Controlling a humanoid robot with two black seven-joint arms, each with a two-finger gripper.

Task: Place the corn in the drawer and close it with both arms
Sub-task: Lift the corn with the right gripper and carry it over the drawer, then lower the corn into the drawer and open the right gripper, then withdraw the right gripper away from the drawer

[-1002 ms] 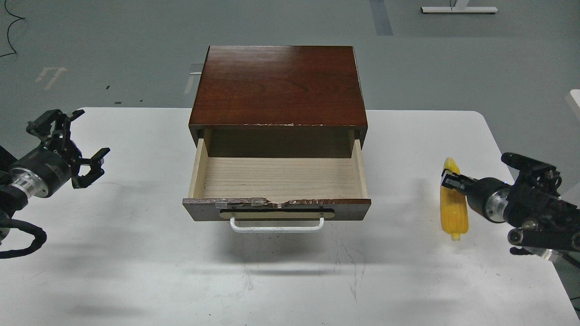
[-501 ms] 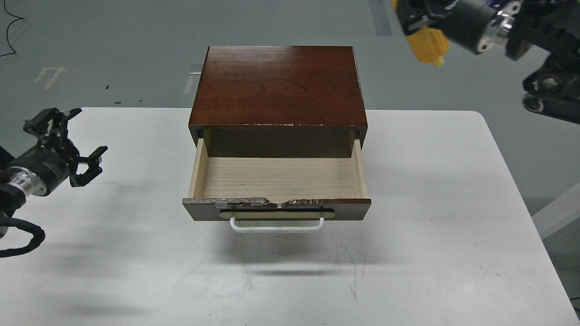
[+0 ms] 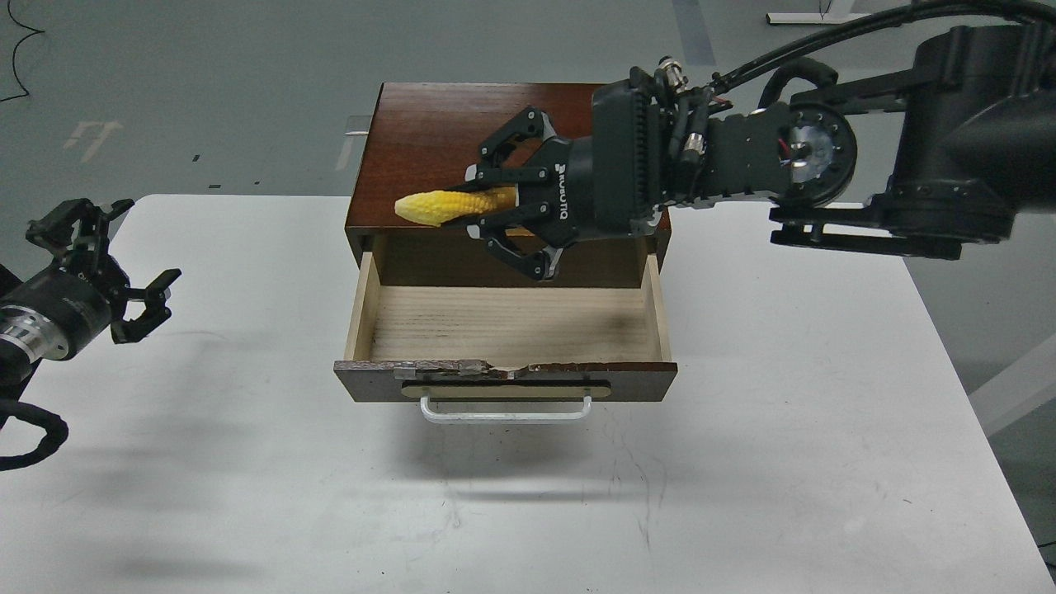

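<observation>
The yellow corn (image 3: pixel 445 206) lies level in my right gripper (image 3: pixel 480 203), its point to the left. The right gripper is shut on it, in the air above the cabinet's (image 3: pixel 429 132) front edge and the back of the drawer (image 3: pixel 503 326). The drawer is pulled out and its pale wood box holds nothing. Its dark chipped front (image 3: pixel 635 381) carries a white bar handle (image 3: pixel 505 410). My left gripper (image 3: pixel 148 241) is open and holds nothing, above the table's left side, well apart from the drawer.
The cabinet stands at the back middle of the white table (image 3: pixel 247 462). My right arm (image 3: pixel 825 157) reaches in from the upper right across the cabinet top. The table's right edge (image 3: pixel 957 371) drops to grey floor.
My right gripper lifted the corn off the table's right side, swung it up high, and now holds it over the open drawer's back. My left gripper drifted slightly left.
</observation>
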